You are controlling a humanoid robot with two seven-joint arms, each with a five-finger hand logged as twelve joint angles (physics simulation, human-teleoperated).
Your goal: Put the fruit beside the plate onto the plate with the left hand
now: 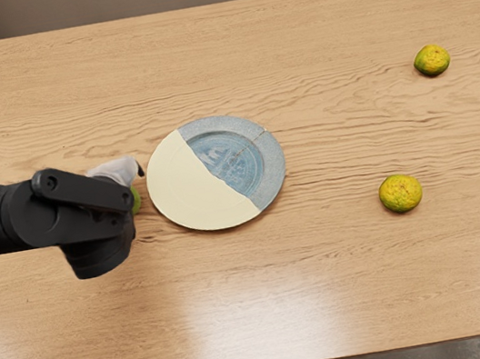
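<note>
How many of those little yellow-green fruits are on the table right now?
3. The far fruit lies at the back right; the near fruit sits right of the plate; the hidden fruit peeks from behind the left hand, by the plate's left edge.

Fruit [135, 199]: small, yellow-green, only a sliver showing. It sits tucked under the left hand [113, 190], on the hand's plate-ward side; held or not, can't tell. Plate [188, 190]: round, lying flat, cream across its left part, blue-grey across the right. It lies just right of the hand, rim close beside the fruit.
</note>
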